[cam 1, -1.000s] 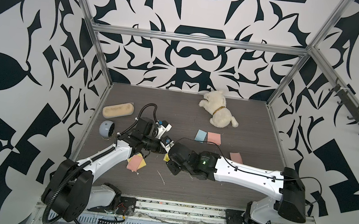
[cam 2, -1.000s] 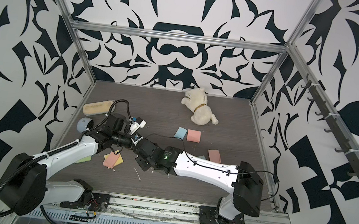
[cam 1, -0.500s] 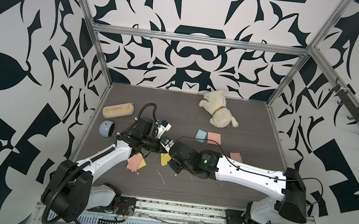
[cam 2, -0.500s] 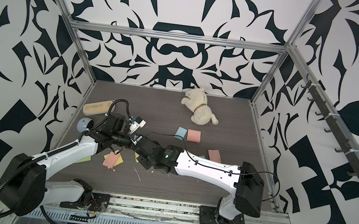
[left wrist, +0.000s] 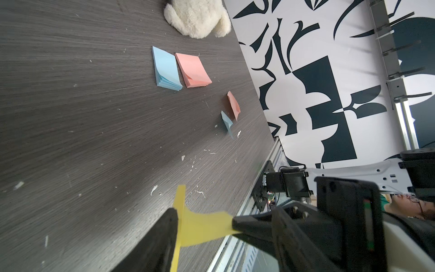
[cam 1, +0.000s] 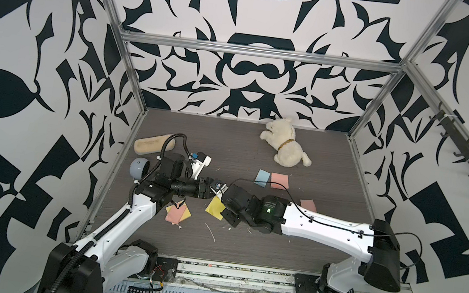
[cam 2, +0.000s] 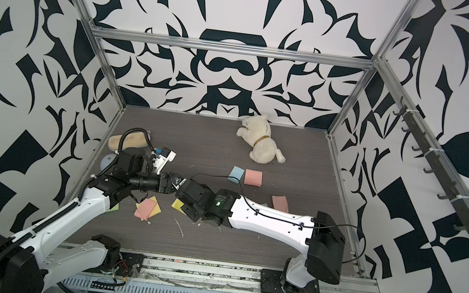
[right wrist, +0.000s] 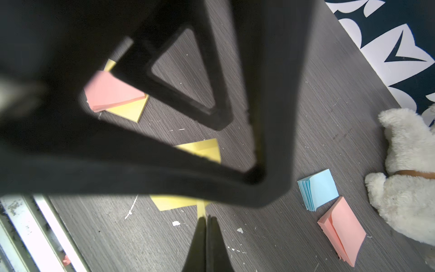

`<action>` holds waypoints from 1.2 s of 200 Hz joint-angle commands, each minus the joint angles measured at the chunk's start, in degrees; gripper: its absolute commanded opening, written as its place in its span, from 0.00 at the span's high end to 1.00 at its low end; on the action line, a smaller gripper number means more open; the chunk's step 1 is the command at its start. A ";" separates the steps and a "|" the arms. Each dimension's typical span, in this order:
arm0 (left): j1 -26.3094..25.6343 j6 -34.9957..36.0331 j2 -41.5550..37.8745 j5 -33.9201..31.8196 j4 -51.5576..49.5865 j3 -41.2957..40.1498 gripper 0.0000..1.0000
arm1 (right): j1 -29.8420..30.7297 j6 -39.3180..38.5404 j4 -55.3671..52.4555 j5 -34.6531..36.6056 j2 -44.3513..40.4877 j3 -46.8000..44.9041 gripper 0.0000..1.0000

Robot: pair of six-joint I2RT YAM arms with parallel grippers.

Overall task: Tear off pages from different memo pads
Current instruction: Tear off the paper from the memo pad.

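The right tool [right wrist: 206,220] is closed on a yellow page [left wrist: 202,226], holding it above the bare worktop [cam 1: 228,140]. The left tool [cam 1: 208,189] is open, with the sheet resting against one finger, probably to hand it over.

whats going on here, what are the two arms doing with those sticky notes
The two arms meet tip to tip. The right gripper is shut on the edge of a loose yellow sheet and holds it up. The left gripper has its jaws open right beside that sheet. A blue pad and a pink pad lie side by side farther back, untouched.
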 commanded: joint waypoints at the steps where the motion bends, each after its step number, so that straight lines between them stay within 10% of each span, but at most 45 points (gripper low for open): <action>1: 0.02 2.21 -0.80 -0.52 -3.78 -1.01 0.33 | -0.88 -0.78 -0.09 0.27 -3.13 2.56 1.00; 151: -4.66 10.36 4.52 -3.41 -11.15 3.73 0.40 | -2.66 -4.12 -1.80 -0.79 -5.73 4.94 1.00; 240: -5.21 12.51 7.51 -1.85 -11.77 5.66 0.98 | -4.57 -1.83 -0.43 -4.69 -8.69 3.26 1.00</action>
